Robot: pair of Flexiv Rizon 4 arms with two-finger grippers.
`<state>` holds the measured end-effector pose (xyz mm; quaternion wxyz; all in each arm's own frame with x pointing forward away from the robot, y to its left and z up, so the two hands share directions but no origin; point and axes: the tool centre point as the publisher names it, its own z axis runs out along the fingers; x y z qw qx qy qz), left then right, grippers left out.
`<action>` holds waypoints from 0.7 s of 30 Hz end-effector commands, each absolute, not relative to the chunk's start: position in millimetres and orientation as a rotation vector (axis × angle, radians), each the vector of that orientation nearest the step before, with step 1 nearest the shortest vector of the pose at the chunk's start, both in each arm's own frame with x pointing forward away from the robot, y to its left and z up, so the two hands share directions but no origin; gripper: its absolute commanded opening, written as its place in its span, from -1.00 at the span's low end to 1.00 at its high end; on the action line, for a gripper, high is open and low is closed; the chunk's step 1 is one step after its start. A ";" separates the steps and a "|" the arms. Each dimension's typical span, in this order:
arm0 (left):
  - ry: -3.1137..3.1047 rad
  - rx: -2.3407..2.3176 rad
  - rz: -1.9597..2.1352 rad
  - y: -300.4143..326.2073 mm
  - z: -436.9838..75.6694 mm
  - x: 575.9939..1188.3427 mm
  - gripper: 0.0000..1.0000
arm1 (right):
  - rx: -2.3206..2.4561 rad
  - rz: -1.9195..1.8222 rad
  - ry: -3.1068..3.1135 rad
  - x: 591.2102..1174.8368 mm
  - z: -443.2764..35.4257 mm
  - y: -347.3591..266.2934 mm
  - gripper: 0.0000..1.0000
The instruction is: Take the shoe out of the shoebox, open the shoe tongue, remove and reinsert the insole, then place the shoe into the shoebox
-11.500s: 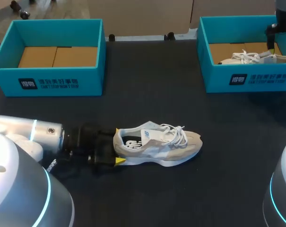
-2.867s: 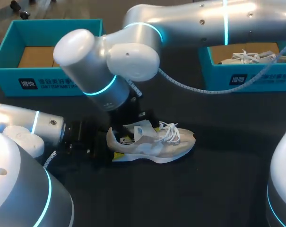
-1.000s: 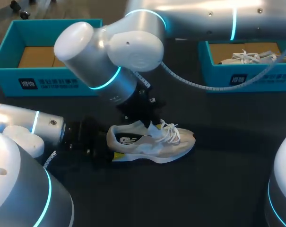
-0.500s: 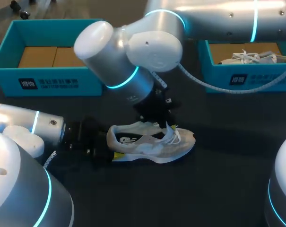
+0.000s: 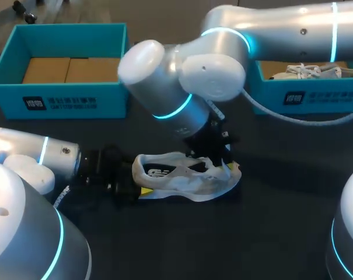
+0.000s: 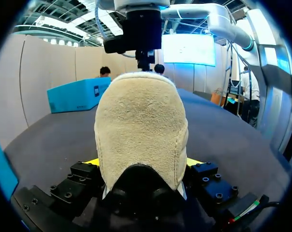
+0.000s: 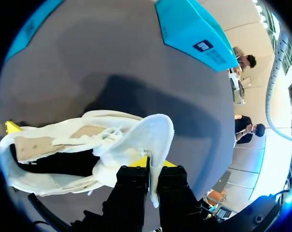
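A beige and white shoe point(image 5: 185, 179) lies on its sole in the middle of the black table, toe to the right. My left gripper point(image 5: 140, 186) sits low at its heel; in the left wrist view the suede heel point(image 6: 142, 135) fills the space between the fingers point(image 6: 93, 162), which press on both sides. My right arm reaches in over the shoe. My right gripper point(image 7: 150, 170) is shut on the white tongue point(image 7: 158, 133), folded forward over the laces toward the toe. The dark inside of the shoe point(image 7: 59, 162) lies exposed.
An open teal shoebox point(image 5: 59, 96) stands at the back left. A second teal shoebox point(image 5: 304, 98) at the back right holds another pale shoe point(image 5: 304, 71). The right arm's bulky elbow point(image 5: 176, 87) hangs over the table's middle.
My right gripper has moved right, toward the toe, drawing the tongue forward and down over the laces. The left arm and the heel have stayed put.
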<state>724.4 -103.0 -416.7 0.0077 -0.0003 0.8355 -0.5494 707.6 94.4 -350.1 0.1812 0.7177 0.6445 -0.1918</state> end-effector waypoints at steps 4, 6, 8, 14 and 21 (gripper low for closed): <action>2.617 -0.003 -1.710 -101.6 -417.5 724.7 -1.00 | 2.294 -0.418 1.405 699.4 -360.7 72.1 -0.43; 2.617 -0.003 -1.710 -101.6 -417.5 724.7 -1.00 | 2.296 -0.416 1.405 699.0 -361.8 69.5 -0.41; 2.617 -0.003 -1.710 -101.6 -417.5 724.7 -1.00 | 2.299 -0.413 1.410 698.4 -364.1 64.0 -0.30; 2.617 -0.003 -1.710 -101.6 -417.5 724.7 -1.00 | 2.300 -0.414 1.420 698.5 -365.4 58.6 -0.25; 2.617 -0.003 -1.710 -101.6 -417.5 724.7 -1.00 | 2.261 -0.366 1.464 701.1 -345.7 68.8 -0.21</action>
